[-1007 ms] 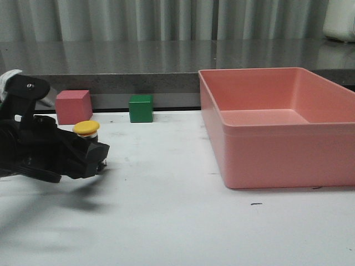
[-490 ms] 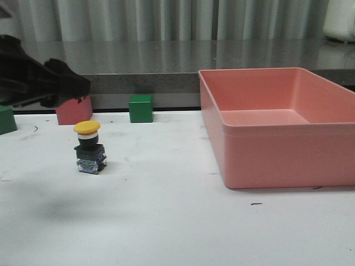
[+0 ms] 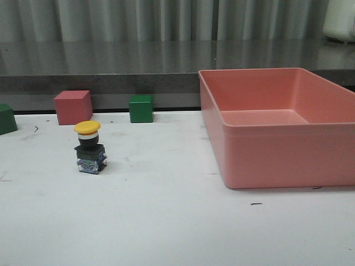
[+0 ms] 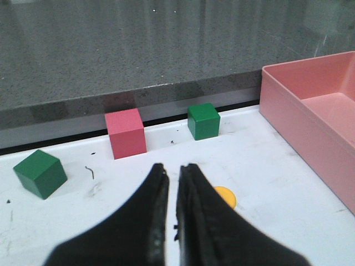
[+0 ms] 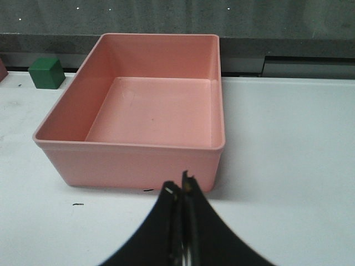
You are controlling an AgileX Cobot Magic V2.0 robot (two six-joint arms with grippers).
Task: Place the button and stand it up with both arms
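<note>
Push button [image 3: 89, 147] stands upright on the white table [image 3: 166, 221], left-centre in the front view. Yellow mushroom cap on top, black collar under it, black-and-bluish block base flat on the surface. Nothing touches it. Neither arm shows in the front view.

Behind the button, along the table's far edge: pink cube [image 3: 73, 107] to its rear left, green cube [image 3: 141, 108] to its rear right, the two cubes apart from each other. A second green cube [image 3: 6, 118] sits at the far left edge of the front view, partly cut off. Large pink bin [image 3: 277, 149] occupies the right side of the table, well apart from the button; what shows of its floor is bare.

Left pincer [image 4: 171, 191]: fingers drawn together with only a thin slit between them, gripping nothing, raised above the table. In the left wrist view a sliver of the yellow cap shows just beside the pincer's fingers, mostly hidden behind them. Pink cube, both green cubes and the bin's corner lie beyond.

Right pincer [image 5: 180, 194]: fingers pressed together, holding nothing, raised off the table near the bin's front wall on the robot's side. Right wrist view looks down into the bin, with one green cube past its far left corner.
</note>
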